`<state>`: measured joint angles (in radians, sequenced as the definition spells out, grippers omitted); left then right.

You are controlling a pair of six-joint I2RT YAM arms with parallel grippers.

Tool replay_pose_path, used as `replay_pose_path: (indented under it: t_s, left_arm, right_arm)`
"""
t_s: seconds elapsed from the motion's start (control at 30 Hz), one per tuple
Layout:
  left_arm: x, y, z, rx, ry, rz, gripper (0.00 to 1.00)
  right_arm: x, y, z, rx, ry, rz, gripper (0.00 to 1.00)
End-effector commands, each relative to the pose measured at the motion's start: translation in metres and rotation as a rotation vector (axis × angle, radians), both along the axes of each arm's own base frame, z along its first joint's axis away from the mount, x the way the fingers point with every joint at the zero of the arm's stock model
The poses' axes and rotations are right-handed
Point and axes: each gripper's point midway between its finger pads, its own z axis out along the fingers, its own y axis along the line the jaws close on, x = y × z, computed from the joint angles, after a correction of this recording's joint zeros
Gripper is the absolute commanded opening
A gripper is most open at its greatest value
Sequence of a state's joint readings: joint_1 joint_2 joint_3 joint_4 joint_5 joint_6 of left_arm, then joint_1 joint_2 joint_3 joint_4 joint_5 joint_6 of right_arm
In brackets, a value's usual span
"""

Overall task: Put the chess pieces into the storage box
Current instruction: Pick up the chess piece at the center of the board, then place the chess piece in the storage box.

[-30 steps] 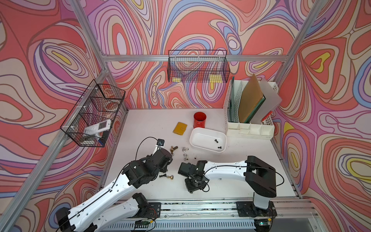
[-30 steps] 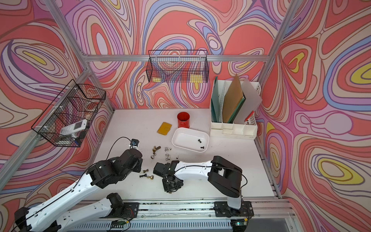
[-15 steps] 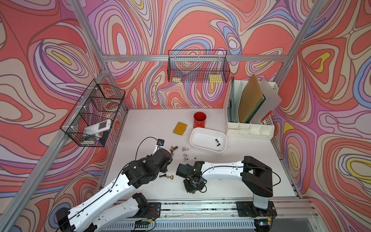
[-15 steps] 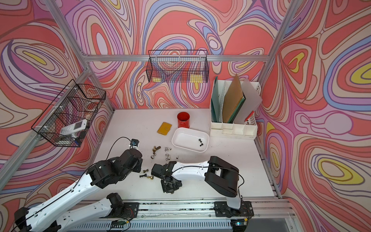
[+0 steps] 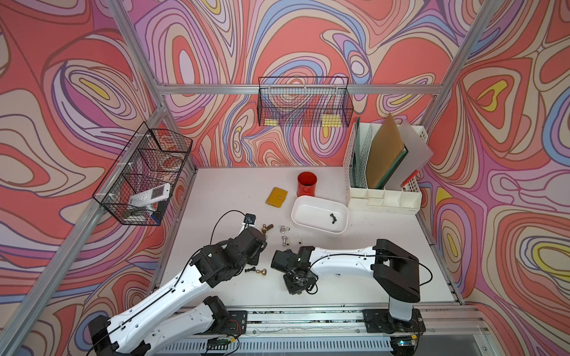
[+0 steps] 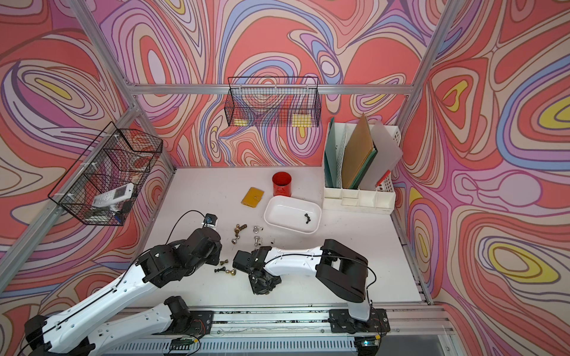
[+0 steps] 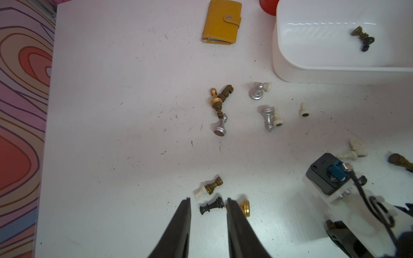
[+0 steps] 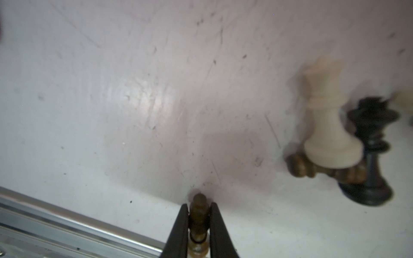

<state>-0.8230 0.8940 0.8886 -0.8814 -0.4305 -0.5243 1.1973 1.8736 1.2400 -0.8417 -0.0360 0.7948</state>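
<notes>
White counter (image 5: 234, 191) between swirl-painted walls carries scattered chess pieces (image 7: 256, 92); two dark ones (image 5: 333, 217) lie in the white box (image 5: 311, 212). Right hand (image 8: 199, 208) is clamped on a brown piece (image 8: 199, 201). Left hand (image 7: 209, 201) stands partly open, a fallen black piece (image 7: 211, 205) lying well below its tips.

Two high eyes, two wrist close-ups.
Both top views look down from above the front rail (image 5: 308, 312) at the whole bench (image 5: 222, 197), toward the back wall (image 5: 277, 46). The left wrist camera looks past the left tool (image 7: 208, 199) from well above the bench, sharing the storage box (image 7: 324, 74) with them. The right wrist camera hangs close over the bench behind the right tool (image 8: 199, 204), its pinched chess piece (image 8: 199, 215) large.
</notes>
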Motion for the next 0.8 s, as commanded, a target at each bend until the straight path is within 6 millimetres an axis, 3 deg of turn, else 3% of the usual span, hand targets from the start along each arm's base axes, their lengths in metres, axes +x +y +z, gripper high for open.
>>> replay_pose_path:
  t_s: [0.0,0.2,0.37,0.47,0.57,0.7,0.77]
  left_arm:
    - [0.005,-0.016,0.007,-0.084,-0.007,-0.013,0.32]
    - [0.010,-0.030,0.005,-0.134,0.013,-0.019,0.32]
    - [0.016,-0.051,0.000,-0.184,0.031,-0.054,0.32]
    - [0.021,-0.068,-0.006,-0.208,0.054,-0.085,0.32]
    - [0.028,-0.082,-0.012,-0.204,0.086,-0.109,0.32]
    - [0.034,-0.098,-0.017,-0.198,0.121,-0.144,0.31]
    - [0.037,-0.103,-0.018,-0.200,0.124,-0.152,0.31]
  right_arm:
    - [0.028,0.007,0.038,0.093,-0.112,-0.014,0.07]
    - [0.086,-0.014,0.087,0.222,-0.253,-0.116,0.06]
    - [0.173,-0.066,0.132,0.310,-0.502,-0.266,0.06]
    - [0.223,-0.097,0.148,0.347,-0.649,-0.343,0.05]
    - [0.265,-0.119,0.142,0.316,-0.717,-0.382,0.04]
    - [0.314,-0.146,0.109,0.268,-0.713,-0.460,0.03]
    - [0.329,-0.150,0.099,0.278,-0.742,-0.477,0.04]
